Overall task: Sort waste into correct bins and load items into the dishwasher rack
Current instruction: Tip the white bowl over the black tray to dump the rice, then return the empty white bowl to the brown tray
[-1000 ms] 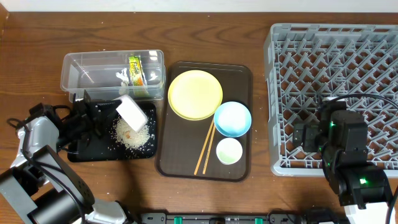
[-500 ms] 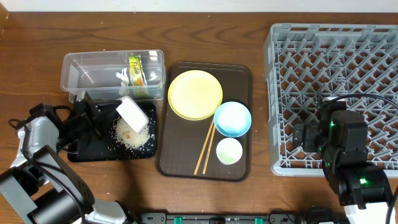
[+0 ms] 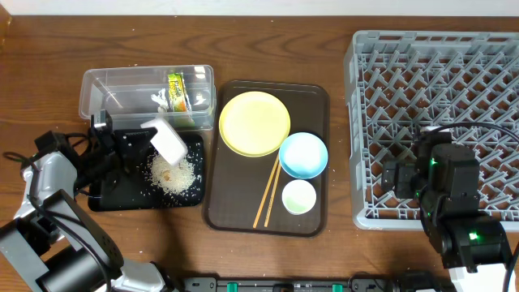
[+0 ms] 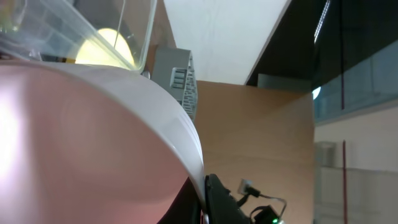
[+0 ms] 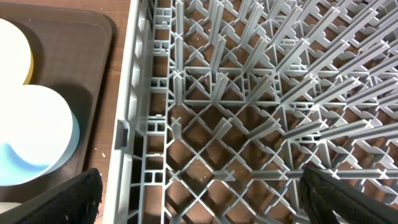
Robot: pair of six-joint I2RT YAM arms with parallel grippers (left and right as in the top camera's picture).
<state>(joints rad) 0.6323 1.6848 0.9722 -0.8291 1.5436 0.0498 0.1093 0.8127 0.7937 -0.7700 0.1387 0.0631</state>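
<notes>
- Two grippers are mine. The left gripper is at the far left of the brown wooden table, and its jaws are clamped tight on a round white bowl.
- That white bowl is tipped on its side over the shallow black rectangular tray. It hangs just above a loose pile of white rice grains lying in the tray. In my left wrist view the bowl's pale wall fills most of the picture.
- Just behind the black tray stands the clear rectangular plastic tub. It holds a small green-yellow snack wrapper, with crumpled white scraps beside it.
- In the middle lies the larger dark brown serving tray.
- On the serving tray, the round yellow plate sits at the back and the light blue bowl touches its front right edge.
- The small white cup is in front of the blue bowl, and the pair of wooden chopsticks slants just left of the cup.
- At the right stands the dishwasher rack, a large square grey plastic grid crate with upright pegs.
- My right gripper hangs over the crate's front left part. Its fingers are spread as wide as they go and hold nothing, and the grid shows between them.
</notes>
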